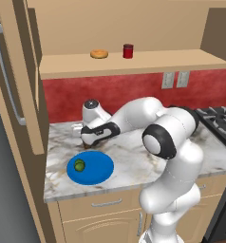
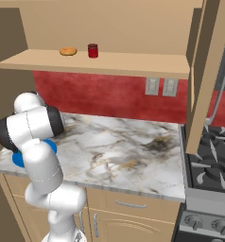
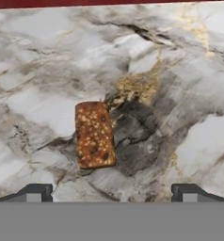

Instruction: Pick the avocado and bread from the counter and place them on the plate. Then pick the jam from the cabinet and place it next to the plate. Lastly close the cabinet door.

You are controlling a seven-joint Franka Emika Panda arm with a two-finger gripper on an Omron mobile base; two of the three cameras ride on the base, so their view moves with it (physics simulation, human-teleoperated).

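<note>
My gripper (image 3: 111, 194) is open and hangs straight above the bread (image 3: 94, 135), a brown seeded oblong lying on the marble counter (image 3: 43, 56); nothing is between the fingertips (image 3: 36, 193). In the left base view the hand hovers low over the counter (image 1: 134, 159), just behind the blue plate (image 1: 98, 171). The green avocado (image 1: 79, 165) rests on the plate's left part. The red jam (image 1: 128, 51) stands on the cabinet shelf (image 1: 148, 64). The cabinet door (image 1: 17, 80) stands open at the left.
An orange-tan ring pastry (image 1: 99, 54) lies left of the jam on the shelf. A stove (image 2: 213, 163) borders the counter on the right. A second open door panel (image 2: 206, 71) hangs above the stove side. The red wall carries two outlets (image 1: 175, 79).
</note>
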